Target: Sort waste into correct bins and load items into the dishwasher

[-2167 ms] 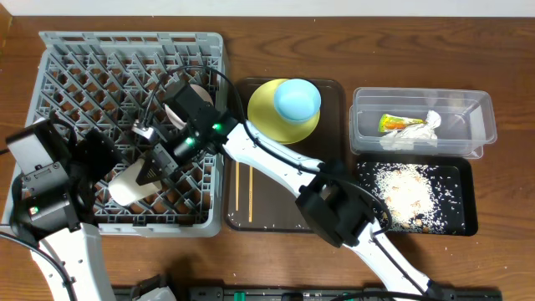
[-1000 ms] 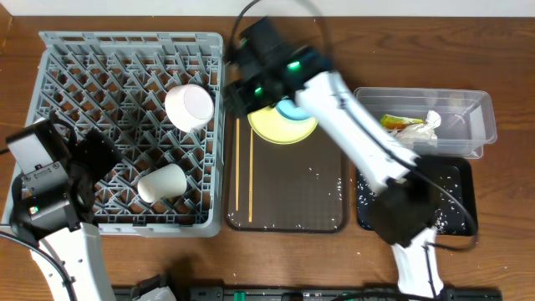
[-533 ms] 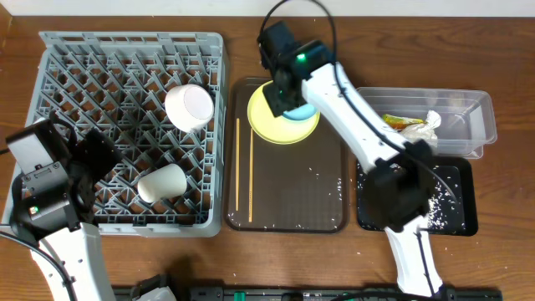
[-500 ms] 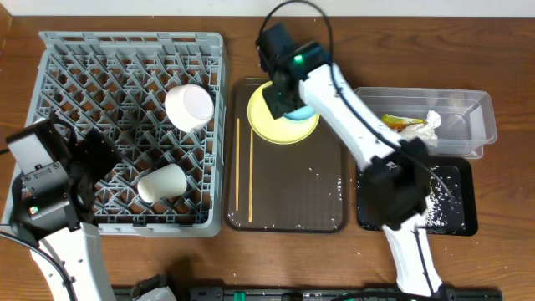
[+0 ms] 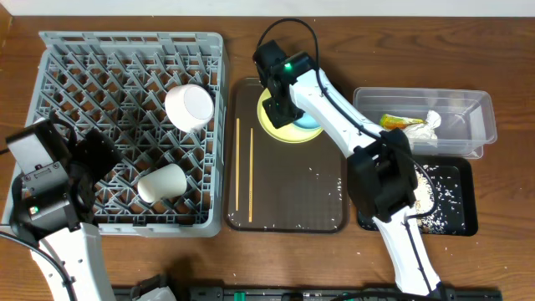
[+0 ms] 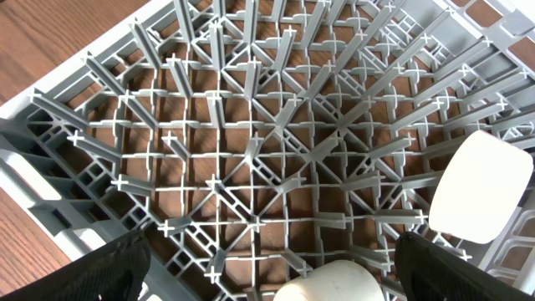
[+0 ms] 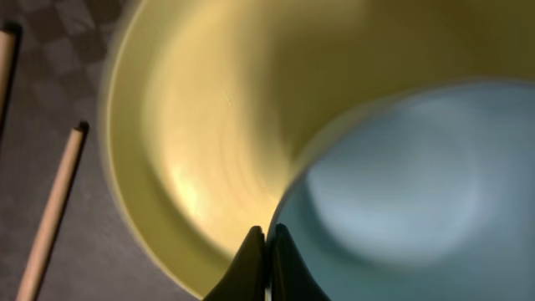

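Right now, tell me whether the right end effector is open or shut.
Shut. The wrist view shows the right end effector with jaws pressed together above the yellow plate.

One pinched, one spread.
The right gripper (image 7: 267, 251) sits pinched just right of the rack (image 5: 125, 38); the left gripper (image 6: 272, 263) hangs wide over it.

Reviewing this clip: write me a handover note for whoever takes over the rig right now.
Left end effector: open, empty, above the dish rack.
Right end effector: shut, tips at the blue cup rim on the yellow plate; rim gripped.
Done: white bowl and white cup in rack; tissue and wrapper in clear tub; rice on black tray.
Left: blue cup, plate, chopsticks on the brown tray, plus stray crumbs there.
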You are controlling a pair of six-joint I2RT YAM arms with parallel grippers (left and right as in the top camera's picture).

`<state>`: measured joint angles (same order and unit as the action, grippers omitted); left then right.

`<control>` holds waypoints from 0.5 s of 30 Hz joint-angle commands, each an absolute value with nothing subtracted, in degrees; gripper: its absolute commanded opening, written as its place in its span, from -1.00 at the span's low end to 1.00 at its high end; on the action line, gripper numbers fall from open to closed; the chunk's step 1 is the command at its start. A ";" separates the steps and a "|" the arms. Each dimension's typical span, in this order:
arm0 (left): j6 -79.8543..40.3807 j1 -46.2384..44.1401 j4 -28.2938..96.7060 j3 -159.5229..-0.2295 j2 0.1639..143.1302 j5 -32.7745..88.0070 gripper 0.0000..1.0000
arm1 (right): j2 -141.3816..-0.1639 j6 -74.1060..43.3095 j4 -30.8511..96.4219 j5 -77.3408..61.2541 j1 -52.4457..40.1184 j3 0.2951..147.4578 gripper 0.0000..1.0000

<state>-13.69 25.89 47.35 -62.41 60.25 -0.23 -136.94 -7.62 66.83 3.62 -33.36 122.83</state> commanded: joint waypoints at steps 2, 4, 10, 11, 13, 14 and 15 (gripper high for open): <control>-13.80 26.24 47.33 -63.33 60.29 -0.67 0.89 | -127.24 -7.62 65.32 1.06 -33.50 123.96 -0.98; -13.80 26.24 47.33 -63.33 60.29 -0.67 0.89 | -123.98 -7.62 64.16 -1.13 -33.43 123.96 -0.98; -13.80 26.24 47.33 -63.33 60.29 -0.67 0.89 | -118.83 -7.64 63.11 -3.27 -33.41 123.96 -0.98; -13.80 26.24 47.33 -63.33 60.29 -0.67 0.89 | -118.72 -7.66 62.04 -5.34 -33.41 123.96 -0.98; -13.80 26.24 47.33 -63.33 60.29 -0.67 0.89 | -118.72 -8.12 56.45 -16.27 -33.21 123.96 -0.98; -13.80 26.22 47.33 -63.33 60.29 -0.67 0.89 | -118.72 -9.37 53.06 -22.26 -32.91 123.96 -0.98; -13.80 26.24 47.33 -63.33 60.29 -0.67 0.89 | -118.80 -11.51 48.60 -28.67 -32.56 123.94 -0.98</control>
